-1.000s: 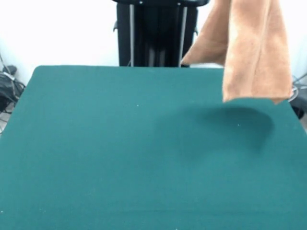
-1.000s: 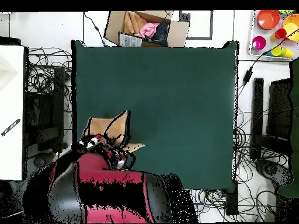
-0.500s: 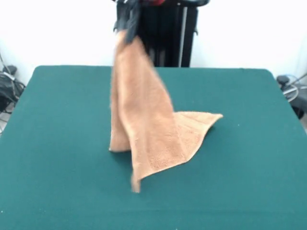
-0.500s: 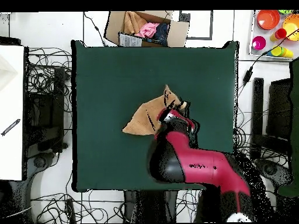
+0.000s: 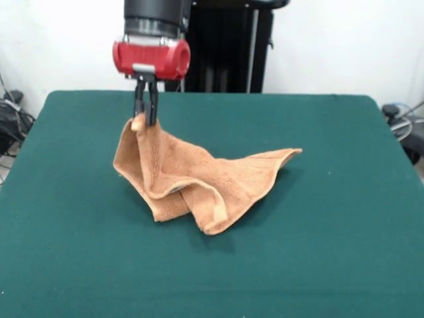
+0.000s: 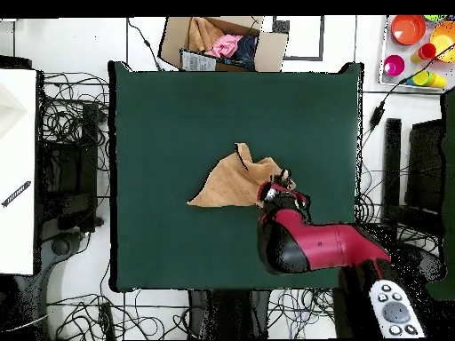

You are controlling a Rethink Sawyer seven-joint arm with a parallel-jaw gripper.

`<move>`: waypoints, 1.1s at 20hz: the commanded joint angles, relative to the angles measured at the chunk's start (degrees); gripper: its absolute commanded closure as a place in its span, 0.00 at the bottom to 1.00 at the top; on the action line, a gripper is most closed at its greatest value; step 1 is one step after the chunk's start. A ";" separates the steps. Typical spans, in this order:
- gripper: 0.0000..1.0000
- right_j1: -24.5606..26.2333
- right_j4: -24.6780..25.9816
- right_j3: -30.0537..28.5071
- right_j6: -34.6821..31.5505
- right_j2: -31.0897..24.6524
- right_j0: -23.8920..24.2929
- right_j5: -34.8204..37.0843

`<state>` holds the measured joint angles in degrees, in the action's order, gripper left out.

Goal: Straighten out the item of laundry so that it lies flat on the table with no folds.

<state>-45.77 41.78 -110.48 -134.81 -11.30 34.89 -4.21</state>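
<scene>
The orange-tan towel (image 5: 199, 175) lies crumpled and folded near the middle of the dark green table (image 5: 331, 252). One corner points right and lies flat. My gripper (image 5: 145, 120) comes down from above and is shut on the towel's upper left corner, holding it a little above the table. In the overhead view the towel (image 6: 229, 182) sits mid-table, with the gripper (image 6: 283, 184) at its right end under the red arm.
An open cardboard box (image 6: 222, 44) with clothes stands beyond the table's far edge in the overhead view. Coloured bowls and cups (image 6: 418, 49) sit at the top right. Cables lie round the table. The black pedestal (image 5: 218, 46) stands behind the table.
The gripper has come down and moved left in the front view with the towel corner. The hanging towel has sunk into a crumpled heap on the table.
</scene>
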 commanded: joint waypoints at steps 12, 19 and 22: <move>1.00 -9.22 -11.15 -3.01 -0.81 -7.61 -9.41 15.81; 1.00 -13.30 -17.76 -1.13 1.99 -9.42 -10.63 25.08; 1.00 -11.75 -16.70 -1.01 1.40 -9.84 -10.31 22.04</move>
<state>-57.47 26.83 -110.90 -134.81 -15.98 25.38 15.31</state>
